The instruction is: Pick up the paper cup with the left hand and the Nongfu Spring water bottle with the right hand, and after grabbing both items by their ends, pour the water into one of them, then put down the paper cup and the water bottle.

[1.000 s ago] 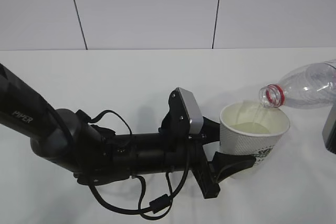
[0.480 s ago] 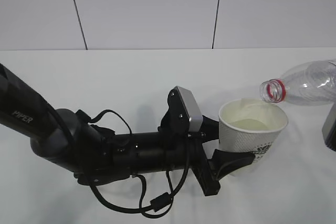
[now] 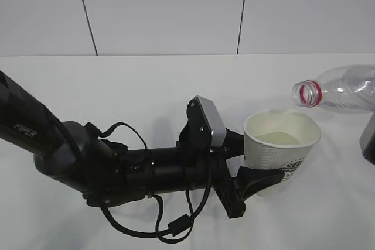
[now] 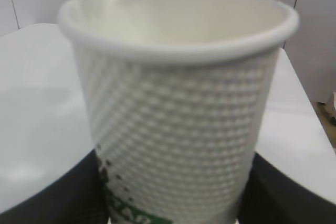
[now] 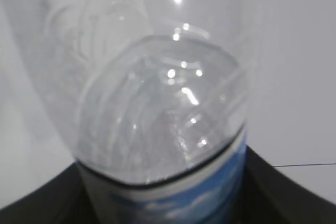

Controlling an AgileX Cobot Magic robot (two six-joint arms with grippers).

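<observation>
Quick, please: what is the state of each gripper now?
Left gripper: closed on the paper cup.
Right gripper: closed on the water bottle.

left hand [image 3: 249, 171]: black | white PIPER lettering | loose cables | grey camera block

A bare robot test bench in a lab-like room is showing here: a plain white table [image 3: 146, 86] is running back to a white panelled wall [image 3: 164, 10] with dark seams, and a black arm lettered "PIPER" [image 3: 64, 150] is lying across the table.
</observation>
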